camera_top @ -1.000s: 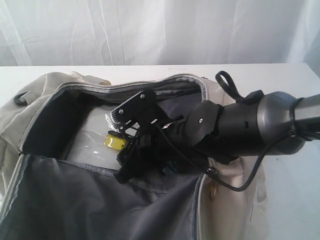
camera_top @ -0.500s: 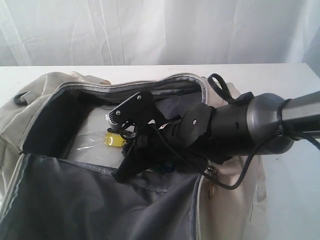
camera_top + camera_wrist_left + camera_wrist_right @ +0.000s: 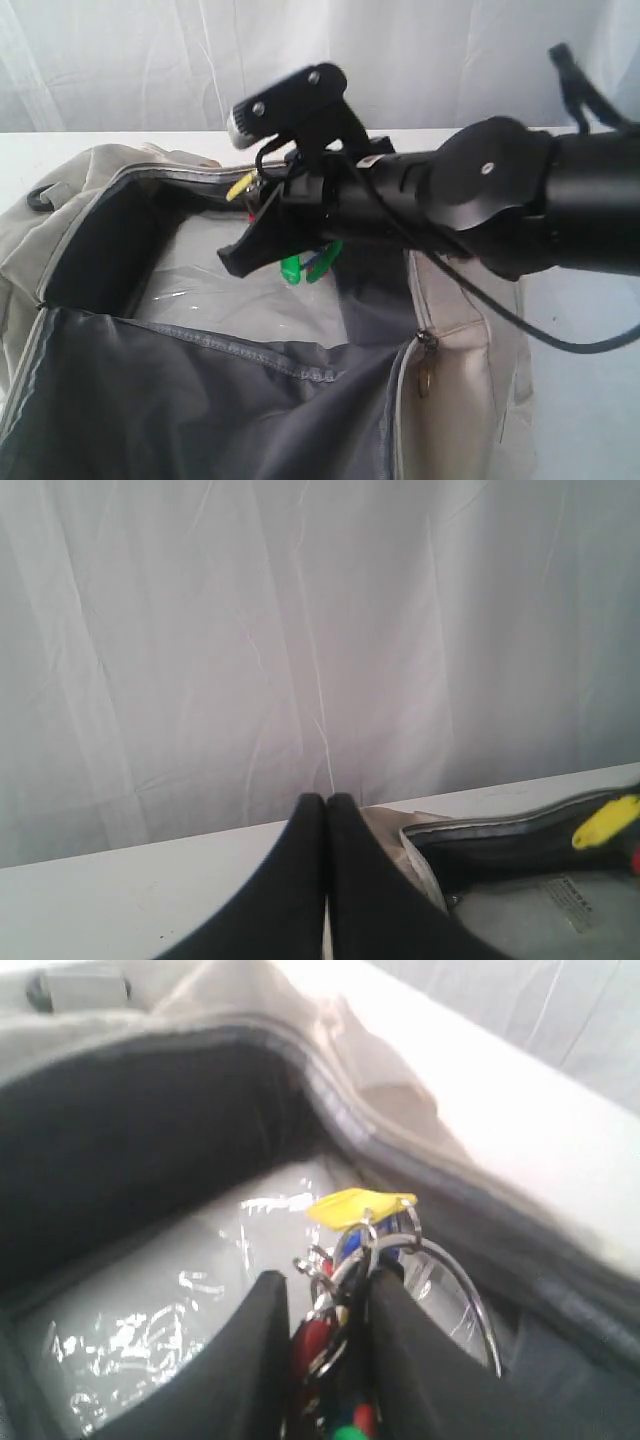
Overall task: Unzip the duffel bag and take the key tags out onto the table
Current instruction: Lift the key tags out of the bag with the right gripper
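The cream-beige duffel bag lies unzipped on the white table, its grey lining and a clear plastic bottom showing. My right gripper is above the bag's opening, shut on the key tags; yellow, green and blue tags dangle from it. In the right wrist view the key tags and their metal ring sit clamped between the fingers of the right gripper. My left gripper is shut and empty, over the table beside the bag's end.
A white draped curtain hangs behind the table. The bag's folded-down flap fills the near side. A dark zipper pull hangs at the bag's right corner. A dark strap loop sits at the bag's left end.
My right gripper closed on the key tags inside the bag and lifted them up out of the opening. The left gripper stayed shut.
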Controlling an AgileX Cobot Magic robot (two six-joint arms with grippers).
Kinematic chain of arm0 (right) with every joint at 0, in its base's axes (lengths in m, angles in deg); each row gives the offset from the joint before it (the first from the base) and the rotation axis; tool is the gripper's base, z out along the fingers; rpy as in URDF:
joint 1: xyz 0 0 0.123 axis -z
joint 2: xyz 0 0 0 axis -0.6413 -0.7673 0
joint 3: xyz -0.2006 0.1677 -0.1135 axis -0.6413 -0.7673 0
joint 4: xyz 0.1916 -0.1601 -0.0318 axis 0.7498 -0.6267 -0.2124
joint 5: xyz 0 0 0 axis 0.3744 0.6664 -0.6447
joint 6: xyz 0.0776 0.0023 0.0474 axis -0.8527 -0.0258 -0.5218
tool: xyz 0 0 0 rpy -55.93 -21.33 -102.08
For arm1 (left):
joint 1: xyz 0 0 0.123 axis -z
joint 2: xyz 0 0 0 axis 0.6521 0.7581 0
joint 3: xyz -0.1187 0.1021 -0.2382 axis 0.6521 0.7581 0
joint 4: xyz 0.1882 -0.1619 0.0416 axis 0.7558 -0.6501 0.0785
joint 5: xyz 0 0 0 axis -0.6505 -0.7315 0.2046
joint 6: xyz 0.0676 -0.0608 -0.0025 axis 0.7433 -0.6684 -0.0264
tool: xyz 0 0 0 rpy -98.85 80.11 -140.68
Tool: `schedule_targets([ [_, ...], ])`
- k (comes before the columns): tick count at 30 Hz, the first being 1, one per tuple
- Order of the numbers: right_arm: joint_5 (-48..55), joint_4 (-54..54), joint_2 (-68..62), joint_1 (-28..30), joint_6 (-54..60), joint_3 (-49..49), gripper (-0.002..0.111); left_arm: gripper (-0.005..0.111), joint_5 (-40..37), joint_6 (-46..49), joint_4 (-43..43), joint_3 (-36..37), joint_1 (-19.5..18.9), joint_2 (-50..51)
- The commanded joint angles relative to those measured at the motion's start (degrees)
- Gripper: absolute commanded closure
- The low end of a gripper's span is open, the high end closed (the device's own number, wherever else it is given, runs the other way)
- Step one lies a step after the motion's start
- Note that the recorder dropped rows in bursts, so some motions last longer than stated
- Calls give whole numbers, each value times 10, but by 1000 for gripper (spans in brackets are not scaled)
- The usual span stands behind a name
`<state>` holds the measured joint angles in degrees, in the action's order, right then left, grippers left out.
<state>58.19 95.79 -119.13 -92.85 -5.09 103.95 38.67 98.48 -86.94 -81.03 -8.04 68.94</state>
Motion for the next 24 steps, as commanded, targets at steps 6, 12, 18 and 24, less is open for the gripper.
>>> schedule_targets([
  [6,-110,-2,173,8,99,-2,108,107,-2,-7,-12,2,1,-5],
  [12,-203,204,258,70,299,-2,108,107,-2,-7,-12,2,1,-5],
  [18,-491,454,300,88,618,-22,108,107,-2,-7,-12,2,1,-5],
  [24,-542,454,314,89,617,-103,108,107,-10,-7,-12,2,1,-5],
])
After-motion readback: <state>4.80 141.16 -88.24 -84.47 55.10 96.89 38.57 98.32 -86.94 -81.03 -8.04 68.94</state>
